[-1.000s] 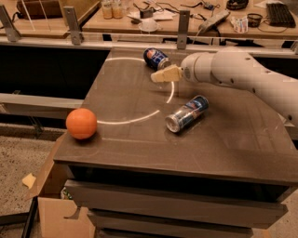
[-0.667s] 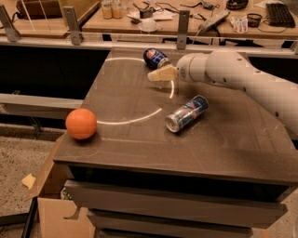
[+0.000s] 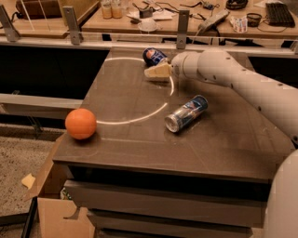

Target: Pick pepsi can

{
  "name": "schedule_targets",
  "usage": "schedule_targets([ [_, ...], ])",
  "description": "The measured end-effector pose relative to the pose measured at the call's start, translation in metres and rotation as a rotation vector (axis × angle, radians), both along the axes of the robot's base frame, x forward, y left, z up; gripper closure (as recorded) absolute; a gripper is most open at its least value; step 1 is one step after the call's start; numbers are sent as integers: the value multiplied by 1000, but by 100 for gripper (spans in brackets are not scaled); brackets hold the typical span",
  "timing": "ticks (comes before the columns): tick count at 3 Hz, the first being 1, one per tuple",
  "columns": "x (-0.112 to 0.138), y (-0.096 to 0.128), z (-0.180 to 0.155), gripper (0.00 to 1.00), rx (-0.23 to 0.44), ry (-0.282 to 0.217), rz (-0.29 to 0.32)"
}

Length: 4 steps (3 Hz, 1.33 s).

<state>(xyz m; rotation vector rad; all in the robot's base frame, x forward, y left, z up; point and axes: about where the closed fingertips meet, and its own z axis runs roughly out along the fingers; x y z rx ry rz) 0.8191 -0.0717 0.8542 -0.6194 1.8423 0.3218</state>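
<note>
- A short, stout dark blue pepsi can (image 3: 152,56) with a red-white-blue round logo lies on its side at the 12 o'clock edge of the dark brown wooden tabletop (image 3: 122,90). Its logo end faces the camera.
- The robot's cream-coloured gripper (image 3: 151,73) hovers low at the can's 5 o'clock, just beside it and pointing toward 9 o'clock. It holds nothing.
- Whether the gripper is spread or pressed together cannot be told, and whether it touches the can is unclear.
- The white, rounded robot arm (image 3: 233,76) reaches in from the 4 o'clock corner of the scene and crosses the tabletop's 2 o'clock area.
- A slimmer, longer silver and light-blue drink can (image 3: 186,113) lies on its side right of the tabletop's centre, well apart from the pepsi can. Its silver end points toward 7 o'clock.
- A round orange ball (image 3: 80,123) rests near the tabletop's 8 o'clock edge, far from both cans.
- A thin pale arc (image 3: 139,118) curves across the tabletop between the ball and the cans.
- An open brown cardboard box (image 3: 52,211) stands on the floor at 7 o'clock, below the tabletop.
- A black keyboard (image 3: 279,14) lies on the cluttered wooden bench behind, at 1 o'clock.
</note>
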Motion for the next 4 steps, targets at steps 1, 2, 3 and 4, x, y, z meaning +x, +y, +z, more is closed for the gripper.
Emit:
schedule_targets([
  [1,12,5,3,30,-4,-17,14],
  [2,16,8,5,54,-10,-28,33],
  [3,12,5,16,77,-17,-32,57],
  [4,-4,-17,52,98,-1,-57,77],
])
